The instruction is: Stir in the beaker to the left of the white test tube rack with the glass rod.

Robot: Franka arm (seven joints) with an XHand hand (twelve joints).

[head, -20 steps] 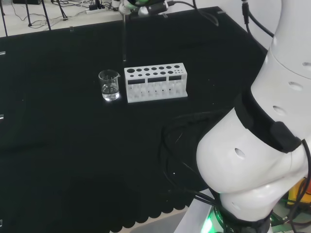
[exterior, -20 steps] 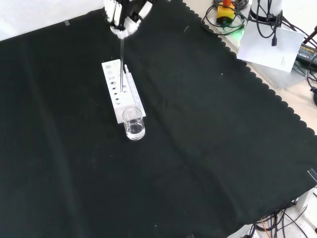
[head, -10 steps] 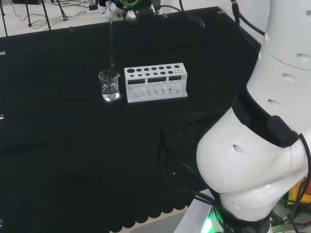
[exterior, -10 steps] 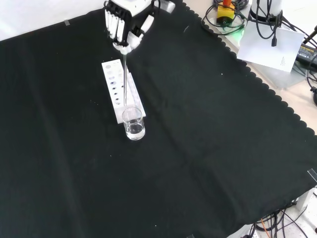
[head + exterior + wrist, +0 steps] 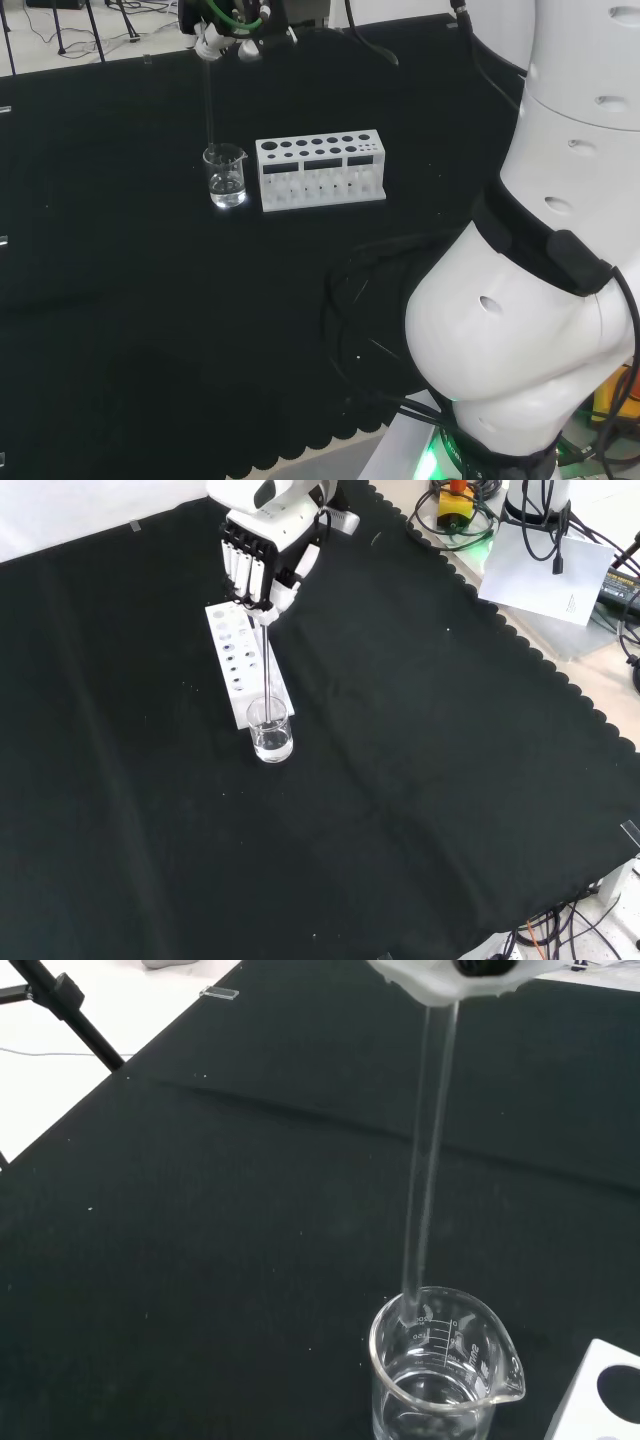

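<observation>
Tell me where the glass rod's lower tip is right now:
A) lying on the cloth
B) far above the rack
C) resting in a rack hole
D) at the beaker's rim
D: the glass rod, held by the hand, ends right at the rim of the beaker.

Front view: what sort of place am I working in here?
Most likely a robotics lab's mock chemistry bench: a beaker of clear liquid beside a white test tube rack on black cloth, the hand holding a glass rod, cables at the edges.

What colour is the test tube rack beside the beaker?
White, with dark round holes on top; the rack shows best in the head view.
</observation>
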